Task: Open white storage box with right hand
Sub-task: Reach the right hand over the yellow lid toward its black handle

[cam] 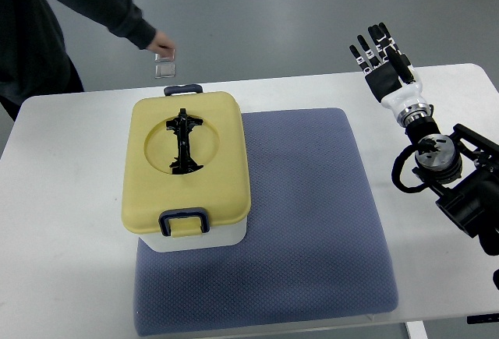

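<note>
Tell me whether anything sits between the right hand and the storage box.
Nothing visible does. The right hand, fingers spread, hangs over the table's far right, and only bare blue mat and table lie between it and the storage box, lid closed. A person's hand is over small silvery squares beyond the box, off that path.

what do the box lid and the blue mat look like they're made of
The box lid looks like smooth matte yellow plastic: moulded rounded corners, a recessed round well, even colour. The mat seems a soft woven or mesh fabric, possibly foam-backed: a fine dotted texture, no shine. Neither can be confirmed by look alone.
</note>
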